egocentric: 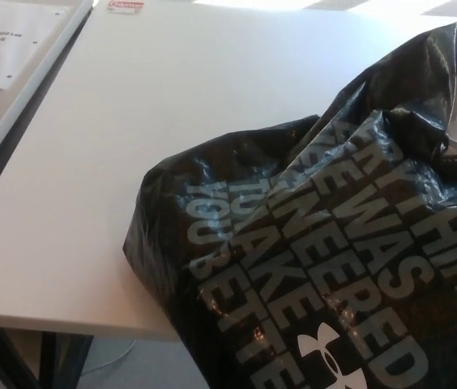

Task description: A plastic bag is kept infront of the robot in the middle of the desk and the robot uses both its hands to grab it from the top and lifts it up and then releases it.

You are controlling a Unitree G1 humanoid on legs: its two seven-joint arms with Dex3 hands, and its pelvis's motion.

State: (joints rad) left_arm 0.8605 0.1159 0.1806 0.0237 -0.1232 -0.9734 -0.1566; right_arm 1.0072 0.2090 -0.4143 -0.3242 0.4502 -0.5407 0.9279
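A crumpled black plastic bag [326, 243] with grey lettering and a white logo lies on the white desk [115, 178]. It fills the right and lower right of the head view and hangs over the desk's near edge. One corner of the bag peaks up at the upper right. Neither of my hands shows in the picture.
A second table with a white printed sheet [6, 40] runs along the upper left, separated from the desk by a dark gap. A small red-and-white label [125, 5] lies at the desk's far edge. Dark desk legs [50, 361] show at the lower left.
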